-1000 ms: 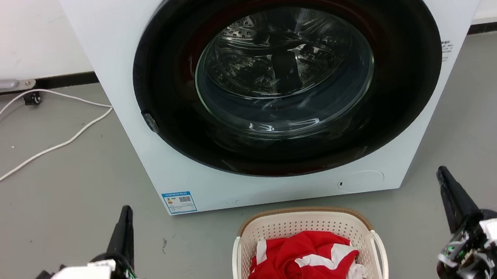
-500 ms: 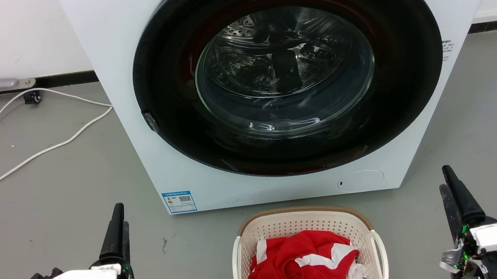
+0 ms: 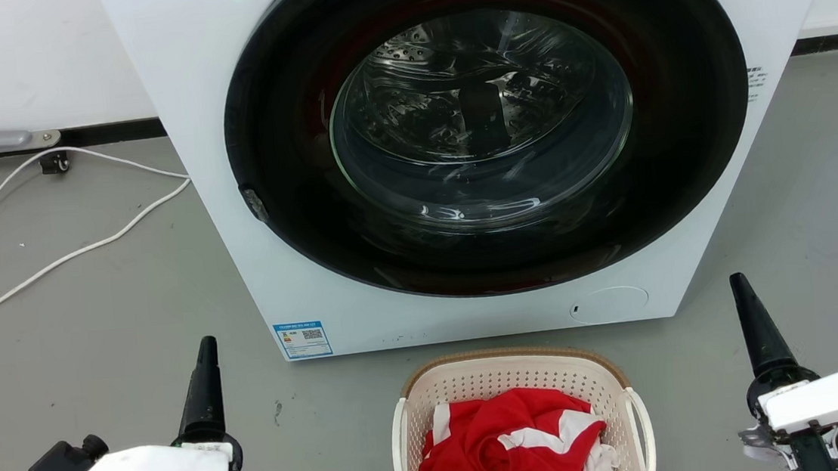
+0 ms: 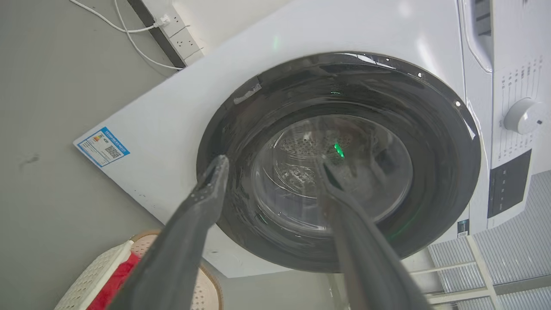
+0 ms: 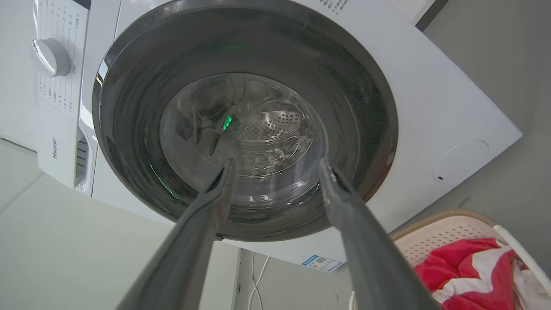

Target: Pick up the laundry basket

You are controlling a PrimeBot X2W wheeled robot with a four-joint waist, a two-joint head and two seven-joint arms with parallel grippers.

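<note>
The laundry basket stands on the floor in front of the washing machine, at the bottom middle of the head view. It is cream-white and perforated, with a brown rim and white side handles, and it holds red and white clothing. My left gripper is left of the basket and apart from it, fingers pointing at the machine. My right gripper stands likewise on the right. In the wrist views both the left gripper and the right gripper are open and hold nothing. The basket shows in a lower corner of each wrist view.
The white washing machine with its dark round door shut rises just behind the basket. White cables lie on the grey floor at the left. Bare floor lies on both sides of the basket.
Both wrists have turned, so each gripper now shows edge-on in the head view, with small shifts of the tips. The basket and its clothing have not moved.
</note>
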